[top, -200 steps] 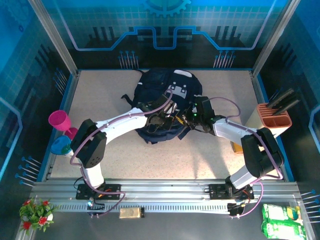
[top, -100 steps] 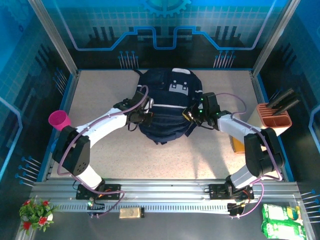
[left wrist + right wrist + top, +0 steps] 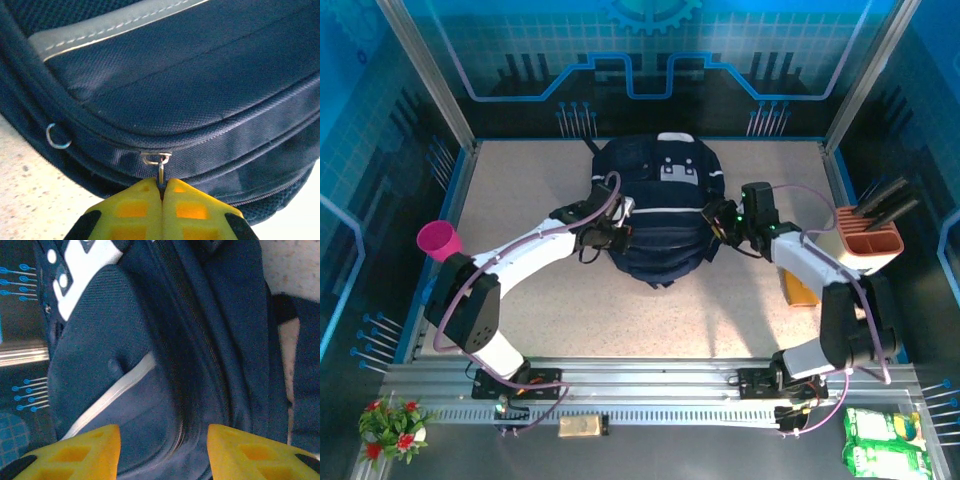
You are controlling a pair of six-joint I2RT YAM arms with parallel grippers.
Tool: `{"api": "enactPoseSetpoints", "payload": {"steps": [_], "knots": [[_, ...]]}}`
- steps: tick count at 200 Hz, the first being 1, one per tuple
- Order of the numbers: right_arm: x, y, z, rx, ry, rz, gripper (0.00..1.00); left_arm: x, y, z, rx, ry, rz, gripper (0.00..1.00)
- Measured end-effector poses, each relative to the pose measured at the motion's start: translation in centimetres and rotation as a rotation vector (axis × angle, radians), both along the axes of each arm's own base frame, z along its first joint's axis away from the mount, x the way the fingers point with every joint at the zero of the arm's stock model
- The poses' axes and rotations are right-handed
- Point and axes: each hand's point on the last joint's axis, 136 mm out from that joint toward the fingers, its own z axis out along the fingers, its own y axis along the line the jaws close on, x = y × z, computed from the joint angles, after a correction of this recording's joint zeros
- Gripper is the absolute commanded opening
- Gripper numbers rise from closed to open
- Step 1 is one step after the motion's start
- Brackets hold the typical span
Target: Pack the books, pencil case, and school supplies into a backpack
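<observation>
Navy backpack [image 3: 660, 200] on table [image 3: 520, 190], upper centre of top view. At its left edge in frame: left gripper [image 3: 161, 186], fingers pressed together on metal zipper pull [image 3: 160, 165]. At its right edge: right gripper [image 3: 163, 440], fingers apart over the fabric, gripping nothing.

The backpack [image 3: 658, 205] lies mid-table [image 3: 720, 320], toward the back edge. The left gripper [image 3: 608, 233] is against its left side, touching a zipper pull [image 3: 159, 162], and the right gripper [image 3: 720, 222] is just beside its right side. A cup [image 3: 438, 240] stands at the table's left edge, well apart from the backpack, and a block holder [image 3: 865, 245] stands at the right edge with a small flat piece [image 3: 802, 292] lying in front of it, beside the right arm [image 3: 800, 260]. In front of the rail [image 3: 650, 385] that carries the arm bases, a small plant [image 3: 390, 425] sits at the left and two packets [image 3: 885, 445] at the right.
</observation>
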Motion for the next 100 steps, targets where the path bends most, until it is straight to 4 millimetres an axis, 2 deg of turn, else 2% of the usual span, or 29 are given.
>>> {"api": "enactPoseSetpoints", "payload": {"steps": [26, 52, 76, 100], "knots": [[-1.7, 0.2, 1.1, 0.041, -0.013, -0.035, 0.54, -0.9, -3.3, 0.7, -0.027, -0.003, -0.080, 0.00], [-2.8, 1.7, 0.7, 0.087, 0.017, -0.032, 0.54, -1.6, -6.2, 0.9, -0.051, 0.004, -0.148, 0.00], [-3.0, 2.5, 0.2, 0.116, 0.046, -0.032, 0.53, -1.9, -7.5, 1.1, -0.064, 0.010, -0.177, 0.00], [-2.9, 3.1, -0.8, 0.126, 0.073, -0.027, 0.50, -1.9, -7.6, 1.0, -0.066, 0.017, -0.181, 0.00]]}}
